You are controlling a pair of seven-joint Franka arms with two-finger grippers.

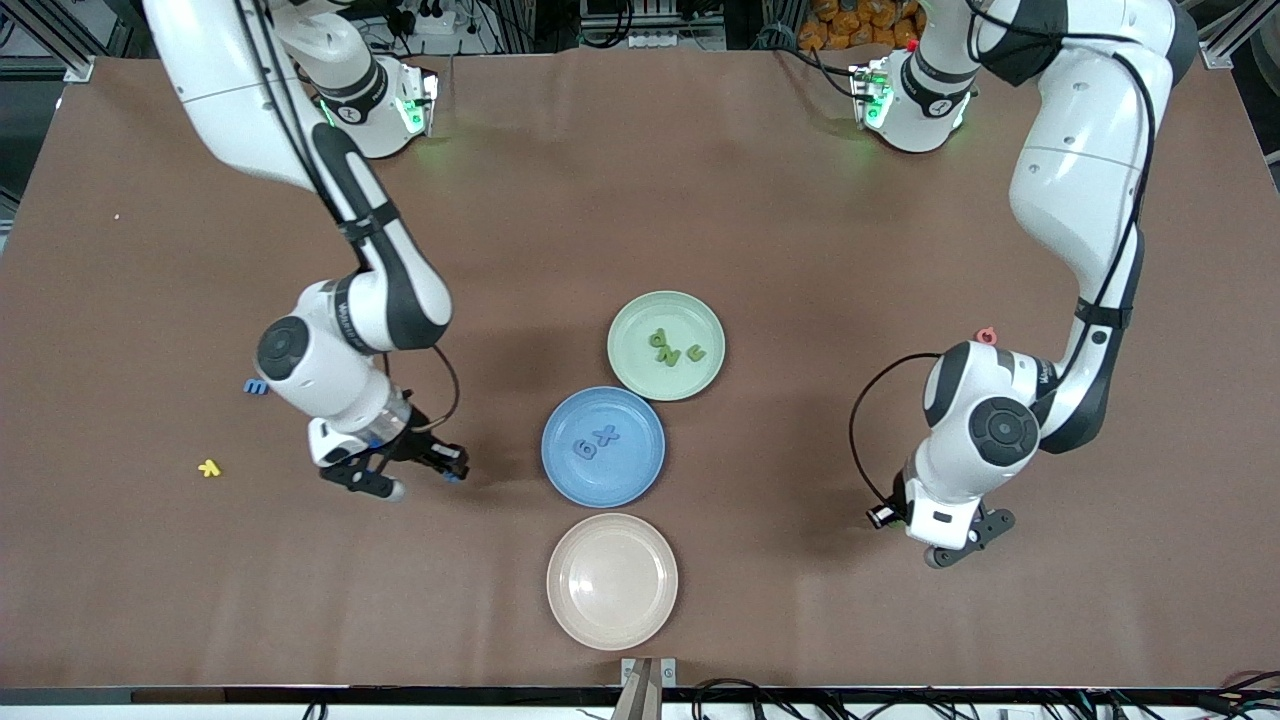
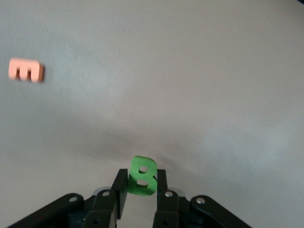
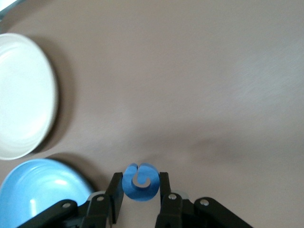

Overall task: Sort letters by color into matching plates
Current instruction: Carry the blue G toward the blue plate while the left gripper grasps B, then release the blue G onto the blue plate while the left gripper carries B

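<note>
Jaws w/ green 8 between

- The three plates lie in a row mid-table, rims nearly touching: green plate, blue plate, cream plate; no gripper-wide gap shows between them.
- The right gripper, clamped on a blue letter, has bare table between it and the blue plate.
- The left gripper, pinching a green letter, has bare table around it; an orange letter lies well apart.
</note>
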